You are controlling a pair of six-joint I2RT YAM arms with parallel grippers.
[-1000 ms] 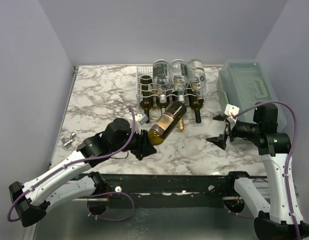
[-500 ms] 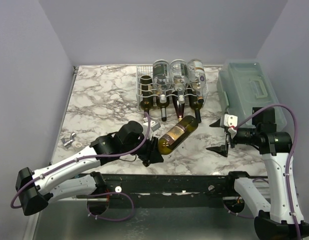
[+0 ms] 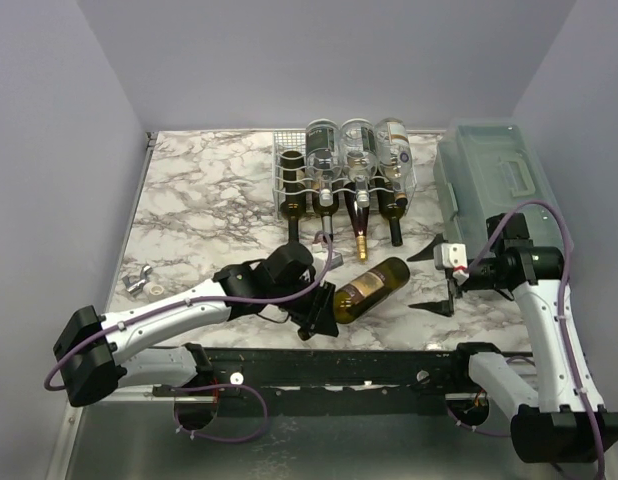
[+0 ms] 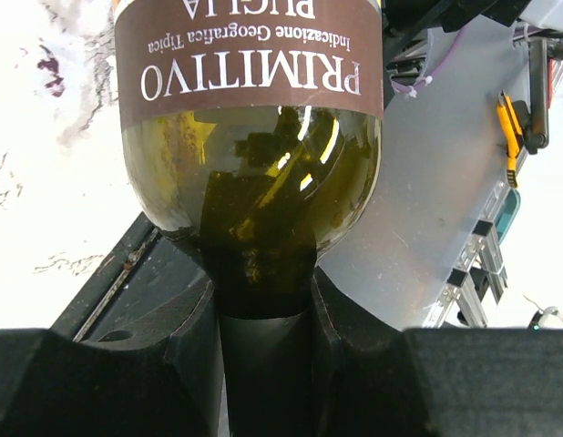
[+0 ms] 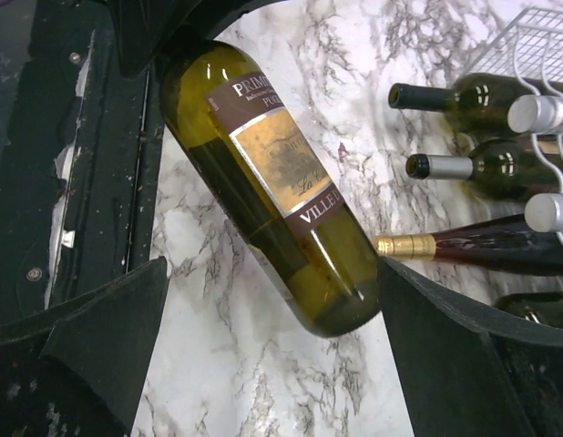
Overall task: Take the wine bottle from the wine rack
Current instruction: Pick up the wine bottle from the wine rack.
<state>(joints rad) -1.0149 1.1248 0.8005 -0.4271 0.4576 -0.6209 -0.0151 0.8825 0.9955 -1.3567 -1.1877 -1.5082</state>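
The left claw is clamped on the neck of the wine bottle. The heavy end sticks out past the claw, so it might slip and hit the table.

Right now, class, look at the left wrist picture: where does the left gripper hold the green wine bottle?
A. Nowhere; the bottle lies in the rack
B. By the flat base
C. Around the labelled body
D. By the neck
D: in the left wrist view the left gripper is closed on the dark neck of the wine bottle, with the shoulder and the label beyond it.
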